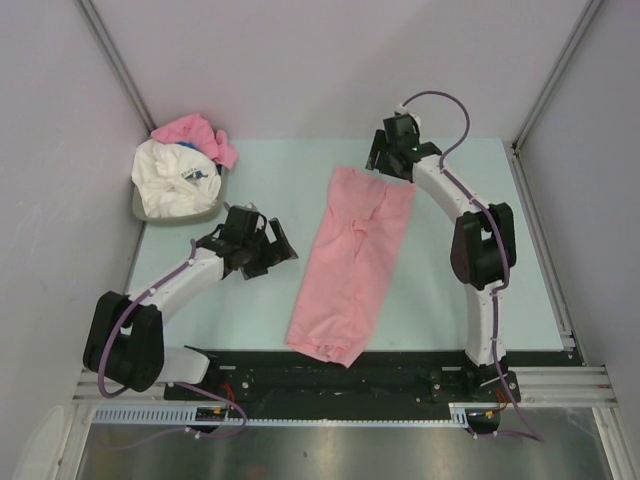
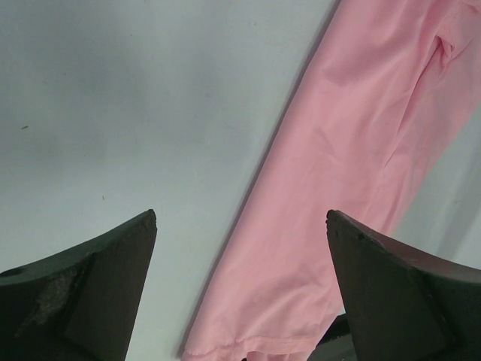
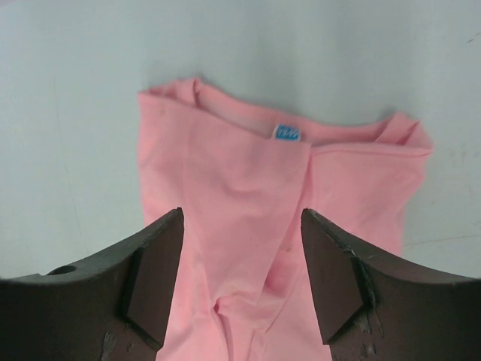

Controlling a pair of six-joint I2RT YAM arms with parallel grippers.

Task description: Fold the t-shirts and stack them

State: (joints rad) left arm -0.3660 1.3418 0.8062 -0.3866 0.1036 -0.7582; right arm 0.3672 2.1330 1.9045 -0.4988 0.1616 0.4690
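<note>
A light-pink t-shirt (image 1: 352,262) lies folded lengthwise into a long strip down the middle of the table, collar end at the back. In the right wrist view the pink t-shirt (image 3: 240,173) shows its collar and a small blue label (image 3: 286,132). My right gripper (image 1: 387,163) hovers open over that collar end, its gripper (image 3: 242,212) empty. My left gripper (image 1: 279,254) stands wide open left of the strip. Its wrist view shows the gripper (image 2: 242,216) empty beside the pink t-shirt's (image 2: 338,188) middle. A white t-shirt (image 1: 175,180) and another pink t-shirt (image 1: 190,130) sit heaped in a basket.
The grey basket (image 1: 140,208) stands at the table's back left corner, close behind my left arm. Walls with metal rails close in the table at the back and both sides. The black mounting rail (image 1: 400,375) runs along the near edge under the shirt's hem.
</note>
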